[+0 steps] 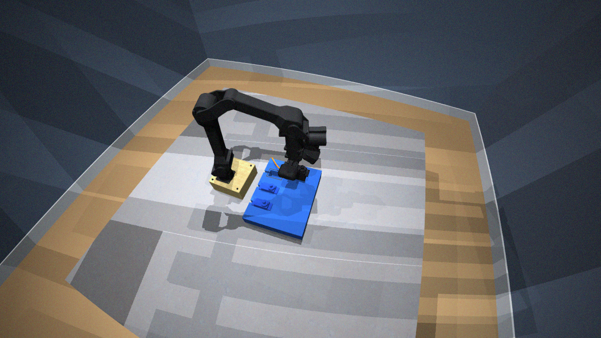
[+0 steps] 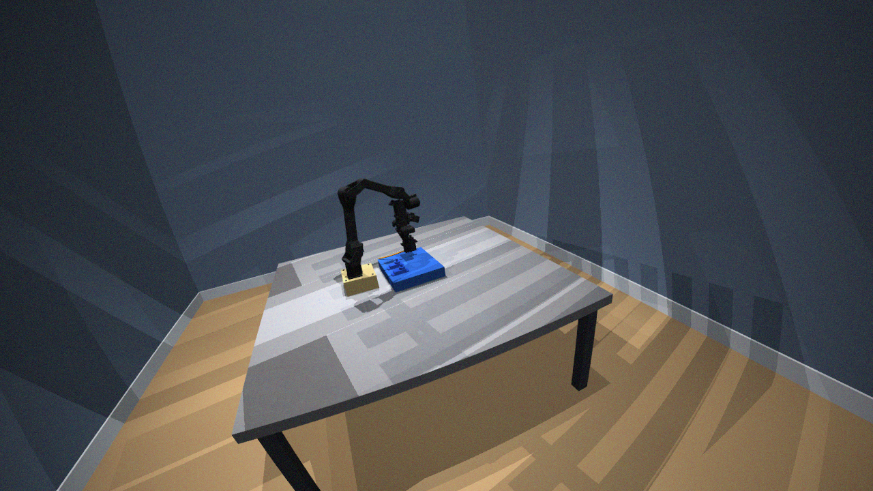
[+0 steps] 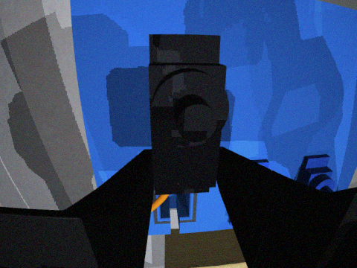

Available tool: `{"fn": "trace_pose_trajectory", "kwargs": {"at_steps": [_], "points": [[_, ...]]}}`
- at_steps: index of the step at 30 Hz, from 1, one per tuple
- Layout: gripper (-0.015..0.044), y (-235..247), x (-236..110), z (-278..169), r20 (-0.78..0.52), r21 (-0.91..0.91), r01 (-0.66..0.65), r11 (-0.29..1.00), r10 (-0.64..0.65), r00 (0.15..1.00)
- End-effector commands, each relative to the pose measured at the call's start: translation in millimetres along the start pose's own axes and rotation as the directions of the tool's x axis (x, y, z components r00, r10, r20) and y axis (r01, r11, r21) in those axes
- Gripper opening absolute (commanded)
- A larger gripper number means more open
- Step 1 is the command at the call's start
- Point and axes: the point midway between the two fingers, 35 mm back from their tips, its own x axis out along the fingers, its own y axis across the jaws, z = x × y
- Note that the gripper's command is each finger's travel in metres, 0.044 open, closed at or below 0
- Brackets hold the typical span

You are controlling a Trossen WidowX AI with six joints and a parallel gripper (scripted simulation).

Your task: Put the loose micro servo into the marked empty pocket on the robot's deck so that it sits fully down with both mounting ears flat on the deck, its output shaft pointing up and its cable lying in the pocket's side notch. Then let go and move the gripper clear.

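Observation:
My gripper is shut on the black micro servo, which hangs over the blue deck. In the wrist view its round output shaft faces the camera, so it points up. The orange cable comes out from the servo's arm-base end. The grey-outlined pocket is empty, with its side notch towards the arm base. The servo is beside it, on the side away from the base, and hides part of it in the wrist view. Its exact height is unclear.
Two blue servo shapes sit in a row on the deck beside the pocket; one shows at right in the wrist view. The pale yellow arm base block stands beside the deck's notched edge on the grey table.

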Motion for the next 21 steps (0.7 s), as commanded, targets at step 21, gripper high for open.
{"fn": "trace_pose_trajectory", "kwargs": {"at_steps": [21], "points": [[0.0000,-0.7,-0.3,-103.1,-0.003,-0.008,0.002,1.000,-0.002,1.000]]}}
